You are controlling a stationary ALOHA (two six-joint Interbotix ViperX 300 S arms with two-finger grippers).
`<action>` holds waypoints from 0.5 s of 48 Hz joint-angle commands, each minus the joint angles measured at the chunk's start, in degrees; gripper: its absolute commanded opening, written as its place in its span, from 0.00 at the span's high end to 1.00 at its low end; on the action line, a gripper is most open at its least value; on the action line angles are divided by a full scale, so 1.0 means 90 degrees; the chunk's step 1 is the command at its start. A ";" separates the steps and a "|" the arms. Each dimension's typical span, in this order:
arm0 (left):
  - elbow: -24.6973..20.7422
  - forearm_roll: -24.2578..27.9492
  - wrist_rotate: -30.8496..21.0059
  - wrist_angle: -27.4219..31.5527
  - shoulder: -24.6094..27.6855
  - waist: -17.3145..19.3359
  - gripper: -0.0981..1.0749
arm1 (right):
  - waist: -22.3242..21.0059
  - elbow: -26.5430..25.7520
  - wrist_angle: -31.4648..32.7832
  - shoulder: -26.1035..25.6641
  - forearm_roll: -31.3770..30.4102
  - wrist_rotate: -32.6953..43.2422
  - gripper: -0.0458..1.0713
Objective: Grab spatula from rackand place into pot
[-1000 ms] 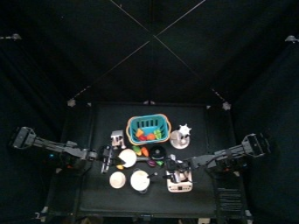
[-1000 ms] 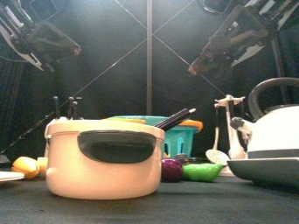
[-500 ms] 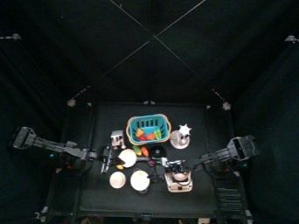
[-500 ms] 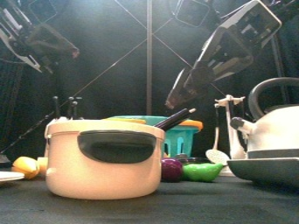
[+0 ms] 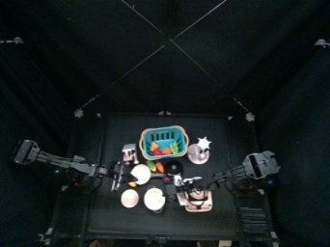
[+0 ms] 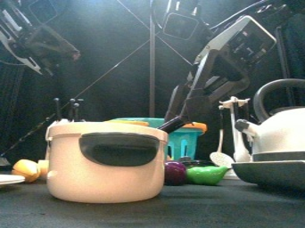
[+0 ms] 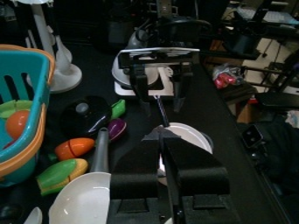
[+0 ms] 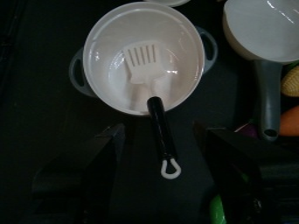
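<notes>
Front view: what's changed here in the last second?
The right gripper came down from high up and now hangs, jaws wide open, over the handle of the spatula sticking out of the pot. Nothing was gripped or let go. Spatula, pot and the left gripper stayed put.

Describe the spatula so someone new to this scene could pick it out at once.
Find the cream pot at the table's front edge. The spatula lies inside it, white slotted blade on the pot's floor, black handle sticking over the rim. No other utensil sits in a pot.
</notes>
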 commanded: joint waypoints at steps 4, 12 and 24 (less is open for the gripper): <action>-0.0068 0.0000 0.0000 -0.0059 0.0000 0.0010 0.60 | -0.0020 -0.0303 0.0215 0.0020 -0.0010 -0.0020 0.16; -0.0068 0.0000 0.0000 -0.0059 0.0010 0.0010 0.60 | -0.0029 -0.0420 0.0430 0.0068 -0.0020 -0.0039 0.26; -0.0039 0.0000 0.0000 -0.0059 0.0010 0.0020 0.60 | -0.0010 -0.0459 0.0469 0.0078 -0.0020 -0.0029 0.40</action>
